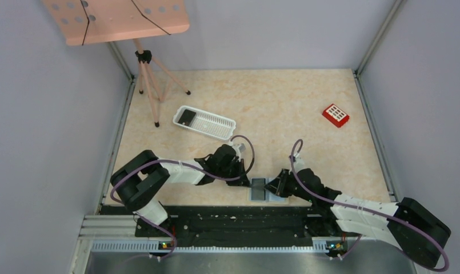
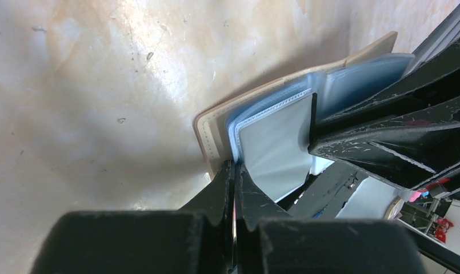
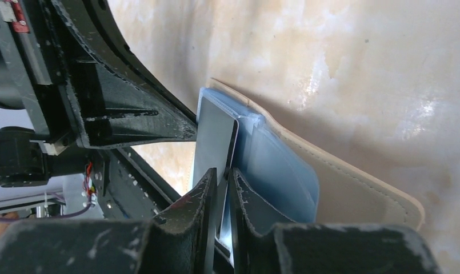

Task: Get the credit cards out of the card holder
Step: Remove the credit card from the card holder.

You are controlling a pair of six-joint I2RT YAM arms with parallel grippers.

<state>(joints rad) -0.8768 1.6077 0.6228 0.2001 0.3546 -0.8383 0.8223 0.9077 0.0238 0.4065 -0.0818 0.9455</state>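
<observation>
The card holder (image 1: pixel 271 199) lies open on the table near the front edge, between my two grippers. In the left wrist view it shows a beige outer cover (image 2: pixel 207 134) and clear blue sleeves. My left gripper (image 2: pixel 234 169) is shut on the edge of the sleeves; it also shows in the top view (image 1: pixel 246 177). My right gripper (image 3: pixel 222 174) is closing on a grey credit card (image 3: pixel 215 134) that stands partly in a blue sleeve (image 3: pixel 279 165). The right gripper shows in the top view (image 1: pixel 277 185) at the holder's right side. The same card shows in the left wrist view (image 2: pixel 273 145).
A white slotted basket (image 1: pixel 213 125) with a dark card (image 1: pixel 187 117) in its left end lies behind the left arm. A red box with white squares (image 1: pixel 335 115) sits at the far right. A tripod stand (image 1: pixel 148 80) is at the back left.
</observation>
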